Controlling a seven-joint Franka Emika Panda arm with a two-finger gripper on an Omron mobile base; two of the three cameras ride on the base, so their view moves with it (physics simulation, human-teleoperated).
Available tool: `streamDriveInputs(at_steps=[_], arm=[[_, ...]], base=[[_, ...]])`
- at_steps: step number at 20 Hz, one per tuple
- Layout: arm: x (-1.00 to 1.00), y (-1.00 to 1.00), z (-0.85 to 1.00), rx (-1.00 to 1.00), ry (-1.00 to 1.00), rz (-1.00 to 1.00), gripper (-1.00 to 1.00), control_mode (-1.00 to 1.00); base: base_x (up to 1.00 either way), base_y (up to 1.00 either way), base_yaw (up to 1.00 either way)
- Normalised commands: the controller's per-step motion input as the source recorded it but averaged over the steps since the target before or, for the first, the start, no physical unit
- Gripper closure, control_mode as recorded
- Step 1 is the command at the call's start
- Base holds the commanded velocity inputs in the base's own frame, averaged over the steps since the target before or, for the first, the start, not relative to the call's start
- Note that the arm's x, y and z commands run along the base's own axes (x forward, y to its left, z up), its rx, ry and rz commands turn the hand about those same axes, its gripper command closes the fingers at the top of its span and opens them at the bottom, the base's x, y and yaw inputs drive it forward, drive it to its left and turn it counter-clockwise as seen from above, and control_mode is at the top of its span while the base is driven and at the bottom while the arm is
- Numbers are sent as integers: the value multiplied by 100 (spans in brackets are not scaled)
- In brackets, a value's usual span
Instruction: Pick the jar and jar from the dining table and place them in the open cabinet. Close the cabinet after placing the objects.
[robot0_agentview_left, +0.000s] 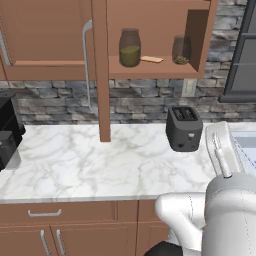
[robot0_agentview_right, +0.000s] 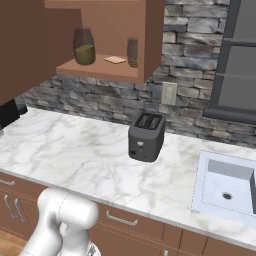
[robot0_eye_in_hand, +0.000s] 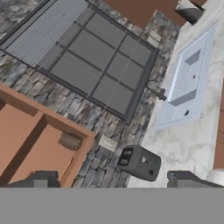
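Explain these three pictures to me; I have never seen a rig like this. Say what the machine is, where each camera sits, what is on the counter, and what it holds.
It is a white robot arm on a driving base in a rendered kitchen. Two pictures come from cameras behind the arm, left and right; the third looks along its pincer, which is open and holds nothing. On the marble counter stands a dark toaster, with a sink beside it. Above, the open cabinet holds two jars, a taller green-filled one and a shorter one.
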Motion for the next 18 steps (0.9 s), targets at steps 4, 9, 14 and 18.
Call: streamDriveInputs(at_steps=[4, 9, 14, 18], arm=[[0, 55, -17, -17, 0, 0, -100, -100], [0, 53, -13, -17, 0, 0, -100, -100], [0, 50, -6, -16, 0, 0, -100, -100], [11, 49, -2, -16, 1, 0, -100, -100]], base=[[0, 0, 0], [0, 0, 0], [0, 0, 0], [0, 0, 0]])
